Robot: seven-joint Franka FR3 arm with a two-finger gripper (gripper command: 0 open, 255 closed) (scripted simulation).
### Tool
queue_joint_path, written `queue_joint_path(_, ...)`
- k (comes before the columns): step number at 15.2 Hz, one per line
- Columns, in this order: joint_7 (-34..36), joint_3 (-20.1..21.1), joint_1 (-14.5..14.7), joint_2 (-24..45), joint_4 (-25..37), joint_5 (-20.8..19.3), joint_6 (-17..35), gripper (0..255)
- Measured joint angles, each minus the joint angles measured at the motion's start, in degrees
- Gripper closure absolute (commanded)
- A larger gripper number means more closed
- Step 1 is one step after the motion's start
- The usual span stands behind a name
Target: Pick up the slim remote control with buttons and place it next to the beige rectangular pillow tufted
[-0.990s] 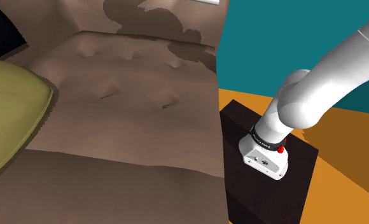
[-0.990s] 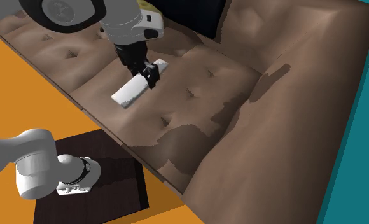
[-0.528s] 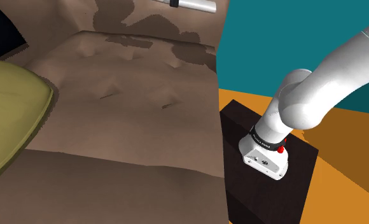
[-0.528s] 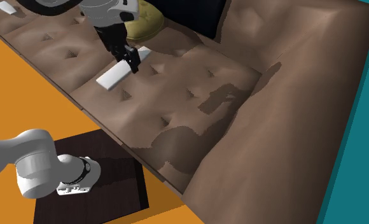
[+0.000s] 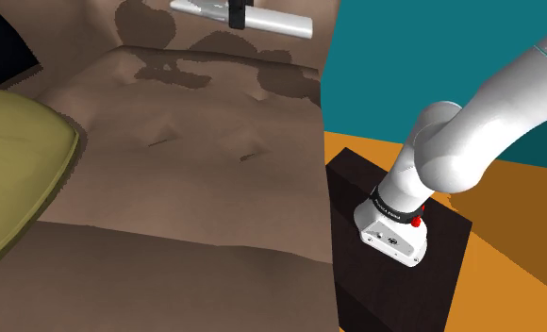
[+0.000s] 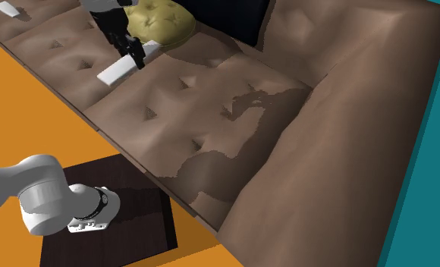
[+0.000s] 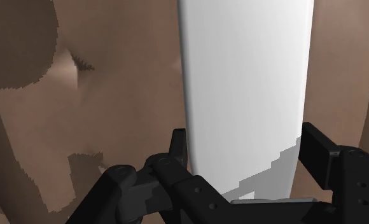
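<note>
One gripper (image 6: 133, 54) is clasping the white remote (image 6: 114, 72).
Both are hanging over the sofa (image 6: 249, 121) near the olive pillow (image 6: 161, 20), frame's upper left.

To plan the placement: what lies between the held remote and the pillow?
In the shoulder view, only bare brown sofa seat lies between the remote and the pillow.

One white remote (image 6: 114, 71), one other white slab (image 6: 6, 9), one olive pillow (image 6: 164, 21), one brown sofa (image 6: 234, 91), one dark stand (image 6: 146, 220).
</note>
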Motion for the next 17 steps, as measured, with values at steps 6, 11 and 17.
queue_joint_path(6,9.68,6.77,2.77,3.53,4.26,0.77,-0.46,255)
queue_joint_path(11,17.54,12.20,4.97,7.96,8.91,0.01,-0.70,255)
queue_joint_path(17,21.74,15.01,6.37,9.91,7.97,-0.50,2.09,255)
